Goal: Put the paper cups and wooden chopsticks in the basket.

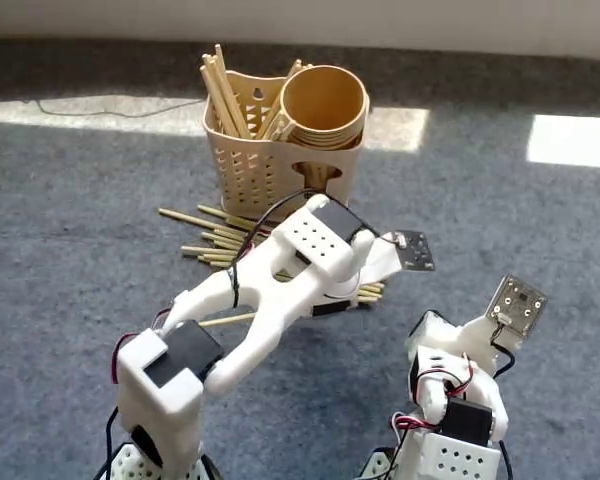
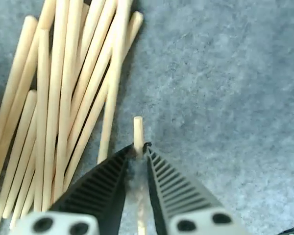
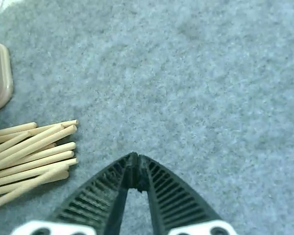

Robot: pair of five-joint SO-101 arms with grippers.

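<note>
Loose chopsticks (image 1: 208,252) and the left arm (image 1: 280,290) block the basket (image 1: 245,165) front; carpet (image 1: 500,220) beside lies open

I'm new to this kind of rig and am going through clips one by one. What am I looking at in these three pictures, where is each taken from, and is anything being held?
These are two small white robot arms side by side on a grey carpet. The high view looks down on both from a fixed camera. The other two come from a camera on each arm's wrist, looking along its jaws. A basket stands ahead of them, holding stacked paper cups and a few chopsticks. More lie in a pile in front of it. The left arm is stretched over that pile, jaws shut on one chopstick. The right arm is folded back, jaws shut on nothing, above bare carpet beside the pile.
</note>
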